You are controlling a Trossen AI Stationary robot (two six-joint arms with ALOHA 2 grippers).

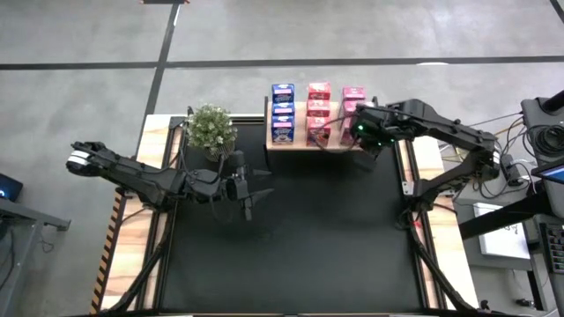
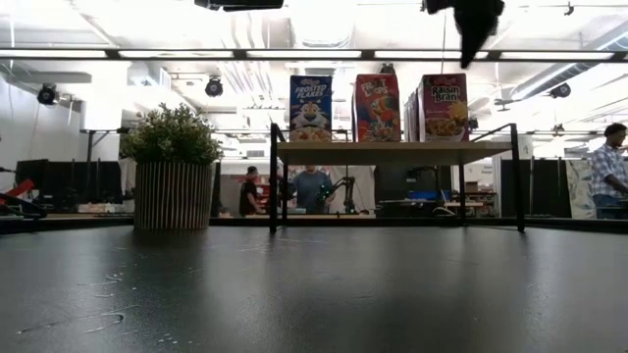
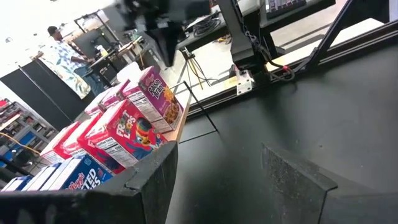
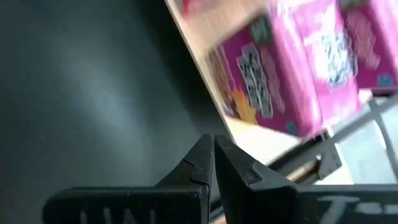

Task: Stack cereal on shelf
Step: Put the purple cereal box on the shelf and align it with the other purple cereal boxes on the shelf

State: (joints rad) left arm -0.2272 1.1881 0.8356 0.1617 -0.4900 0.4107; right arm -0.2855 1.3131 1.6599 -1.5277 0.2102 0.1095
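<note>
The shelf [image 1: 300,125] [image 2: 392,153] stands at the table's far edge on thin black posts. On its wooden board, cereal boxes stand upright in three rows: blue ones [image 1: 283,110] [image 2: 310,108] on the left, red ones [image 1: 318,110] [image 2: 377,108] in the middle, pink ones [image 1: 352,101] [image 2: 444,108] on the right. My right gripper [image 1: 362,137] [image 2: 475,34] [image 4: 213,155] hangs shut above the shelf's right end, just beside the pink row [image 4: 292,68], and holds nothing. My left gripper [image 1: 256,192] [image 3: 224,180] is open over the table's left middle and points toward the shelf.
A green potted plant [image 1: 210,128] [image 2: 175,181] stands at the far left, next to the shelf. The black tabletop [image 1: 317,238] stretches from the shelf to the near edge. People stand in the room beyond the table [image 2: 613,176].
</note>
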